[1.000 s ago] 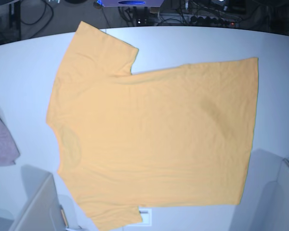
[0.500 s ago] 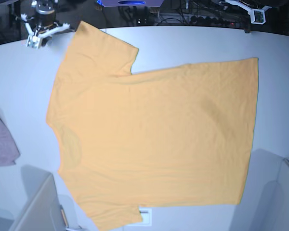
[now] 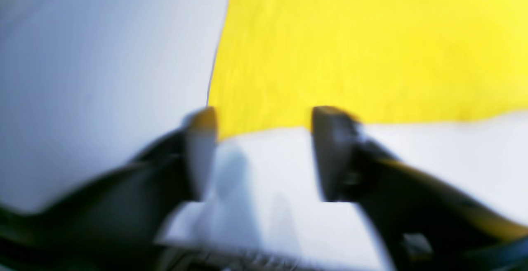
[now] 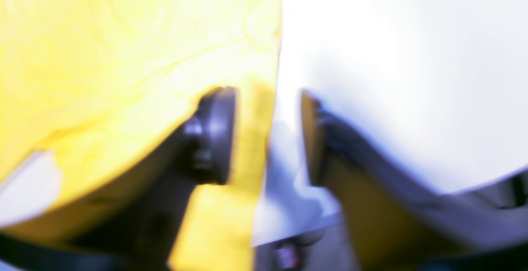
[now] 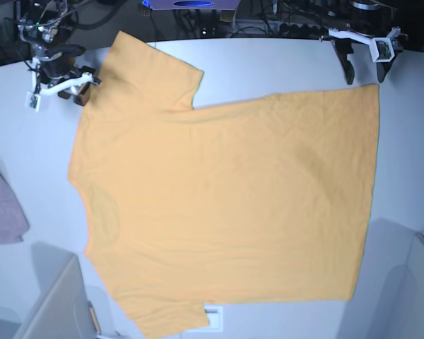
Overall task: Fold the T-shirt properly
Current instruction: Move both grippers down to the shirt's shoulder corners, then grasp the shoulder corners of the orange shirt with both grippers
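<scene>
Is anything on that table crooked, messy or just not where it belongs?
Nothing looks spilled or damaged. The T-shirt lies spread flat, though turned sideways and a little askew, with its lower sleeve reaching the table's near edge. A small mauve-pink cloth sits crumpled at the left edge, apart from the shirt.

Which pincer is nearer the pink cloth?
Right pincer, beside the T-shirt sleeve, above the pink cloth. Left pincer is across the table.
</scene>
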You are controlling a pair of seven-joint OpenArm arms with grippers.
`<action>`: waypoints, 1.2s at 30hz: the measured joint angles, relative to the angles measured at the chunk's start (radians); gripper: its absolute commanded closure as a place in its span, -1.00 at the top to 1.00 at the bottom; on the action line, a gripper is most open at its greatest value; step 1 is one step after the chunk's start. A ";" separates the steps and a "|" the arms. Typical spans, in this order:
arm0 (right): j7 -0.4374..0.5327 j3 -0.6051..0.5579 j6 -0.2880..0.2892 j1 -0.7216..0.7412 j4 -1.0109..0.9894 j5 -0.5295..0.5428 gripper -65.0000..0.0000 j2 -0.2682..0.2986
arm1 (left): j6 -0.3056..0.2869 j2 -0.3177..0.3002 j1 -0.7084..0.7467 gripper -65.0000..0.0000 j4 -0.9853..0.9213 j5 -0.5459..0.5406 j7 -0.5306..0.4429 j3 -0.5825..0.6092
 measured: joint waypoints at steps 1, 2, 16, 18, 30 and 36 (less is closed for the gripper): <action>-0.053 0.017 0.004 0.017 -0.004 0.069 -0.10 0.010 | -0.005 0.000 -0.001 0.73 0.002 -0.040 0.000 -0.009; -0.096 0.040 0.004 0.032 -0.011 0.135 -0.09 0.019 | -0.001 -0.001 0.000 0.80 0.002 -0.088 0.001 -0.022; -0.293 0.210 -0.007 0.134 -0.278 0.309 -0.09 0.093 | -0.124 -0.154 -0.014 0.65 -0.137 -0.436 0.005 -0.077; -0.289 0.170 -0.008 0.126 -0.298 0.295 -0.09 0.101 | -0.131 -0.154 -0.014 0.65 -0.154 -0.436 0.006 -0.077; -0.200 0.082 0.015 0.102 -0.285 0.204 -0.10 0.045 | -0.322 -0.090 -0.116 0.65 -0.195 -0.434 0.285 -0.282; -0.192 0.068 0.037 0.077 -0.282 0.215 -0.10 0.046 | -0.416 -0.025 -0.210 0.62 -0.194 -0.429 0.512 -0.422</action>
